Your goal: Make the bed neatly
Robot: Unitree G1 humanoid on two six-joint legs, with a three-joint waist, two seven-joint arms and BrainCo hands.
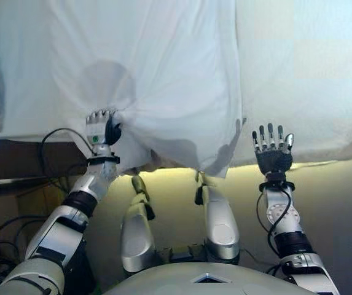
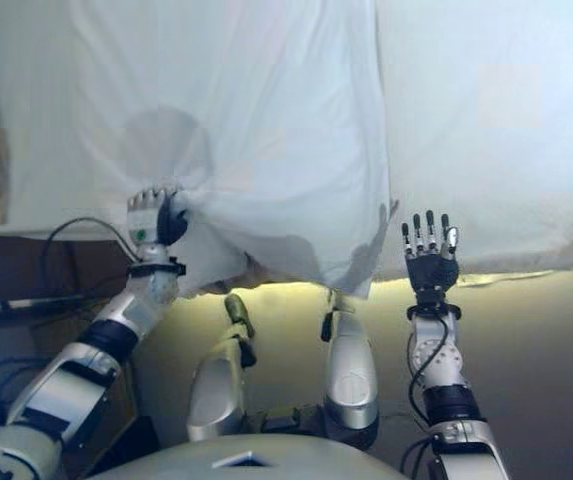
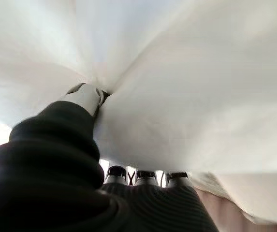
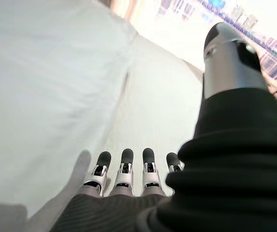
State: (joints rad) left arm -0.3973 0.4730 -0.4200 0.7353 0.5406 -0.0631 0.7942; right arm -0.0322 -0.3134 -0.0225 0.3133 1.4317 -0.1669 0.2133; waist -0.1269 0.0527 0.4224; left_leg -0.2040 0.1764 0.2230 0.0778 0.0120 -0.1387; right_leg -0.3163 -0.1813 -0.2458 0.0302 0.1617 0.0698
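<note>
white sheet (image 1: pixel 163 74), bunched in left hand (image 1: pixel 100 128)

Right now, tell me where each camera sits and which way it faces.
Left eye: on the head, looking down at the white cloth bed sheet; both arms show.
Right eye: beside it, same scene; open right hand is bare.
Left wrist: along the left hand, bunching sheet.
Right wrist: along straight fingers toward sheet.
All share the sheet.
</note>
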